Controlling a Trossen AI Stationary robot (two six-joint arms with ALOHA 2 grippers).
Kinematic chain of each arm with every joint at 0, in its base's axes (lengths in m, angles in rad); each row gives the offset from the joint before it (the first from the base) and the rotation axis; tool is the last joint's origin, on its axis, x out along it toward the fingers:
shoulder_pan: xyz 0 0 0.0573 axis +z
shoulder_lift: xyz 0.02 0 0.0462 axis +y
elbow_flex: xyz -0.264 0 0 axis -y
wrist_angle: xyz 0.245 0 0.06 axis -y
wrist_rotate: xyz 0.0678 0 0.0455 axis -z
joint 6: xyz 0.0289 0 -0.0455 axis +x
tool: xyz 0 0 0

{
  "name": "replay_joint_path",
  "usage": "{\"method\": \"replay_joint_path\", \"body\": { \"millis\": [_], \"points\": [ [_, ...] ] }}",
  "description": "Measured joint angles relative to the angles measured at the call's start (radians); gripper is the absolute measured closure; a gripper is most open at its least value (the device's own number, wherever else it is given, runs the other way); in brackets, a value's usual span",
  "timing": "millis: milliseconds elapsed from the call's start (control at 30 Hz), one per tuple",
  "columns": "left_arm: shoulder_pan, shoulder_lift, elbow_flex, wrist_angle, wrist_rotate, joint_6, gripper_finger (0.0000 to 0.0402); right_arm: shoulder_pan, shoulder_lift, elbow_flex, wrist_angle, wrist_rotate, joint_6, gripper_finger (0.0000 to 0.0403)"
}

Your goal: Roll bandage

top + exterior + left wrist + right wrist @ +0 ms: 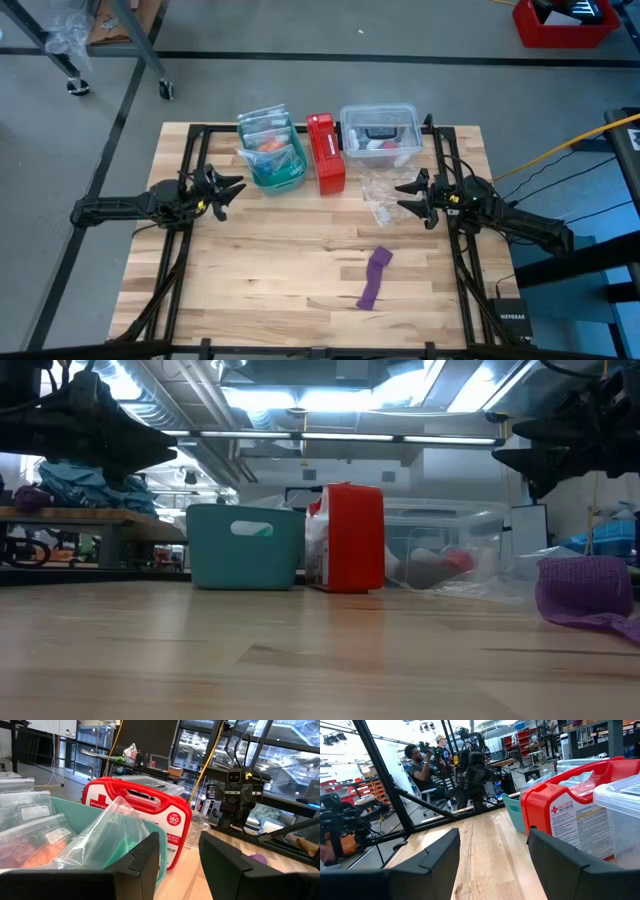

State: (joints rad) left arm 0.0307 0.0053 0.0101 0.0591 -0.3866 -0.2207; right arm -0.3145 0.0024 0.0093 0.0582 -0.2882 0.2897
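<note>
Bandage (pixel 374 278), a purple fabric strip, lies loose on the front right part of the bench (pixel 250 270), partly flat with its far end wound into a roll; in the low view it shows as a roll with a loose tail at the right edge (pixel 585 592). Neither arm touches it. Nearest to it is the right hand (pixel 408 195), held above the bench's right side and well behind the strip, its fingers spread wide with nothing between them, pointing towards the middle. Just by that hand lies a crumpled clear plastic bag (pixel 378 195). Across the bench the left hand (pixel 232 192) hangs over the left side, fingers parted and empty, facing the other. Along the back stand a teal bin (pixel 275 160) stuffed with bagged items, a red first-aid box (pixel 326 152) and a clear lidded tub (pixel 380 135). Rolling has begun, by the look of it. The likely trouble from here: soft cloth gives nothing to push against, so a pinch on one end may drag the whole strip across the smooth wood instead of curling it, unless the other hand pins it. Loose winding would give a slack, lopsided coil. Reaching forward, the right hand could also catch the plastic bag and sweep it along.
</note>
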Motion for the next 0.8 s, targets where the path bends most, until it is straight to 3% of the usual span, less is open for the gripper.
{"method": "replay_joint_path", "body": {
  "millis": [400, 533, 700, 800],
  "points": [
    [0.000, 0.000, 0.000, 0.000, 0.000, 0.000, 0.0273, 0.000, 0.000, 0.000, 0.001, 0.001, 0.000, 0.0169],
    [0.000, 0.000, 0.000, 0.000, 0.000, 0.000, 0.0273, 0.000, 0.000, 0.000, 0.061, 0.046, 0.011, 0.0169],
    [0.000, 0.000, 0.000, 0.000, 0.000, 0.000, 0.0273, 0.000, 0.000, 0.003, 0.209, 0.039, 0.201, 0.0169],
    [0.001, 0.000, 0.000, 0.000, -0.001, 0.000, 0.0273, 0.000, 0.001, 0.030, 0.181, -0.007, 0.320, 0.0169]
  ]
}}
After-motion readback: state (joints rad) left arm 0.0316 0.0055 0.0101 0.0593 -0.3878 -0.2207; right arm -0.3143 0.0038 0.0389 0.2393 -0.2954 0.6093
